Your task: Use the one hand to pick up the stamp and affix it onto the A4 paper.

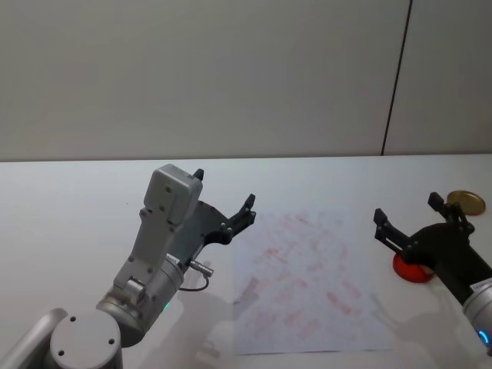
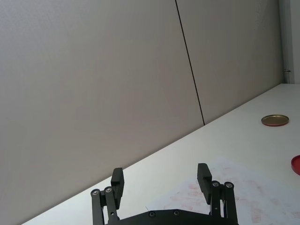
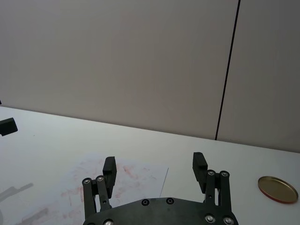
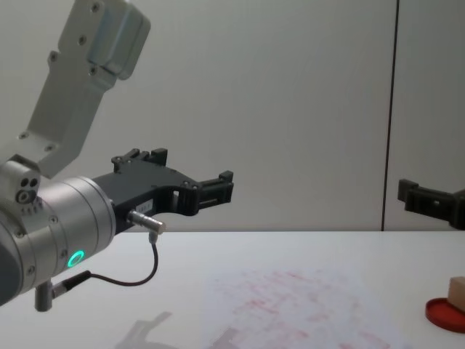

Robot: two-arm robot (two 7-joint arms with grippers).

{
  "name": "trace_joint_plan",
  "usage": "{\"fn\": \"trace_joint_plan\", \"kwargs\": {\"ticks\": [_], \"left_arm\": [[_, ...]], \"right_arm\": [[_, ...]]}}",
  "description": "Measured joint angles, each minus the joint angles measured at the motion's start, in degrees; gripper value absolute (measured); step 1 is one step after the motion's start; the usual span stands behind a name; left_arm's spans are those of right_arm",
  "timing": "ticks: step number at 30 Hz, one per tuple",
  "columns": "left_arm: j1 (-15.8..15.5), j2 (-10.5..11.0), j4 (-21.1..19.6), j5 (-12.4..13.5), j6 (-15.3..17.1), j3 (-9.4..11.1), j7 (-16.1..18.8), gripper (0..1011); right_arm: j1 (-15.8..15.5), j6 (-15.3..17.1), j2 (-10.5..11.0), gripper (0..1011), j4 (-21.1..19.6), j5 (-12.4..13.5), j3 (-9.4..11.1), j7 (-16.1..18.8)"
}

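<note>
At about 8 o'clock on the table (image 1: 77, 200), the left gripper (image 1: 223, 192) is held up in the air. Its two fingers are spread wide apart with nothing between them, and it looks parked, so it is best left alone. In the middle, toward 6 o'clock, the A4 paper (image 1: 307, 284) is laid flat, and many faint red marks can be seen on it. At about 3 o'clock from the paper, near its edge, a red disc (image 1: 411, 270) is found. In the chest view the stamp (image 4: 458, 289) is seen sitting on top of that disc. The right gripper (image 1: 407, 209) is held in the air over the disc, and its fingers are wide apart too, with nothing gripped. Farther back, at about 2 o'clock, a gold lid (image 1: 465, 201) is lying by itself. The step in hand is judged to be the pick-up, which is not yet done. To do it well, the right gripper should be tipped down and lined up so that one finger is set by each flat side of the stamp. It should be lowered slowly, so the stamp is not knocked off the disc. The fingers should be closed only when the block is well between them, and the disc should not be pinched too. Then the stamp can be lifted straight up, carried toward 9 o'clock and pressed flat on the paper.
</note>
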Motion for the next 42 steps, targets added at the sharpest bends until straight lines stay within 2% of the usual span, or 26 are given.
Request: {"fn": "trace_joint_plan", "kwargs": {"ticks": [24, 42], "left_arm": [[0.0, 0.0, 0.0, 0.0, 0.0, 0.0, 0.0, 993], [0.0, 0.0, 0.0, 0.0, 0.0, 0.0, 0.0, 993]], "right_arm": [[0.0, 0.0, 0.0, 1001, 0.1, 0.0, 0.1, 0.0], [1.2, 3.1, 2.4, 1001, 3.8, 2.3, 2.4, 3.7]]}}
